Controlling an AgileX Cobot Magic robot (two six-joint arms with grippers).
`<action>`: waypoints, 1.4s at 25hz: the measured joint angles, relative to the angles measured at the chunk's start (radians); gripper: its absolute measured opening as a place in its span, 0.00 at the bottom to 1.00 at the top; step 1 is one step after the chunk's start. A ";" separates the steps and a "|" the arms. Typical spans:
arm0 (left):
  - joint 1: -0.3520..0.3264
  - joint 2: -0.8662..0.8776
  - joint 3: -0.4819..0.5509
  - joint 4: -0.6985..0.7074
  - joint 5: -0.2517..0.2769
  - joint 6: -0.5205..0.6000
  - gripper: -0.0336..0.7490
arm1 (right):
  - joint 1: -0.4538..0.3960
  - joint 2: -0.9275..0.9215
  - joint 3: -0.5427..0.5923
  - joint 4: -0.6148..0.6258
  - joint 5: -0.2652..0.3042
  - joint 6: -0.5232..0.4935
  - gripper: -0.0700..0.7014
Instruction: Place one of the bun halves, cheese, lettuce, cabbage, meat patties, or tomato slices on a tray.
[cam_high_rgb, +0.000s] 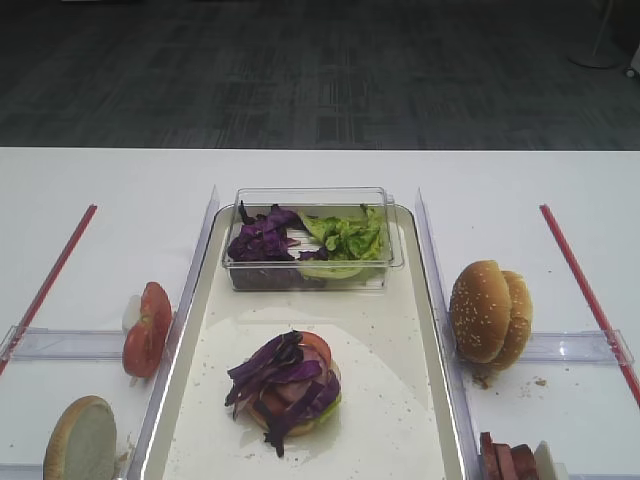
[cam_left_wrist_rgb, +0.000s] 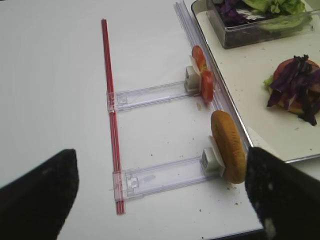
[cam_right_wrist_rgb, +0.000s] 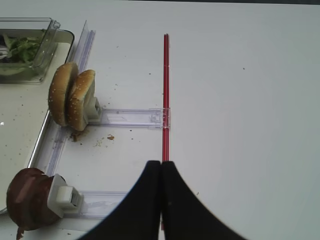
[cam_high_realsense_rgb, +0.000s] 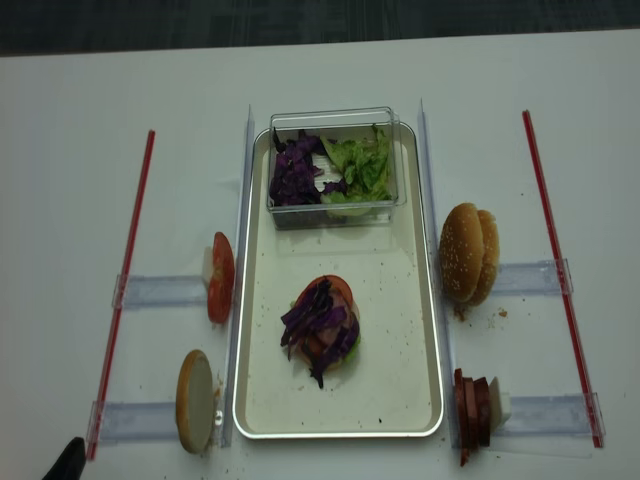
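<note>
Tray (cam_high_realsense_rgb: 415, 330) sits mid-surface (cam_high_rgb: 320, 170), long side running away from the camera. On its floor lies a stack (cam_high_realsense_rgb: 322, 330): a bun base and green leaf at the bottom, a tomato slice and pink meat above, purple cabbage strips draped over the top. At the tray's far end stands a clear box (cam_high_rgb: 312, 196) holding cabbage (cam_high_rgb: 262, 237) on the left and lettuce (cam_high_rgb: 347, 236) on the right.

Left of the tray, tomato slices (cam_high_rgb: 146, 329) stand on edge against a white block at the end of a clear rail (cam_high_rgb: 60, 344), and nearer the camera one bun half (cam_high_rgb: 80, 440) stands on edge at a second rail, cut face pale. Right of the tray, two bun halves (cam_high_rgb: 490, 311) stand upright together at another rail, crumbs under them, and meat patties (cam_high_realsense_rgb: 472, 405) stand in a row at the nearest right rail. A red strip (cam_high_realsense_rgb: 122, 290) runs along the outer left side, another (cam_high_realsense_rgb: 558, 270) along the outer right.

Left claw (cam_left_wrist_rgb: 160, 195) is released, its dark fingers (cam_left_wrist_rgb: 40, 195) spread wide and holding nothing, above the surface near the single bun half. Right claw (cam_right_wrist_rgb: 161, 200) is clenched, fingers pressed together on nothing, over the right red strip, well apart from the tray.
</note>
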 joint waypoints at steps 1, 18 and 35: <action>0.000 0.000 0.000 0.000 0.000 0.000 0.83 | 0.000 0.000 0.000 0.000 0.000 0.000 0.14; 0.000 0.000 0.000 0.059 0.000 -0.048 0.83 | 0.000 0.000 0.000 0.000 0.000 0.000 0.14; 0.000 0.000 0.000 0.060 0.000 -0.048 0.83 | 0.000 0.000 0.000 0.000 0.000 0.000 0.14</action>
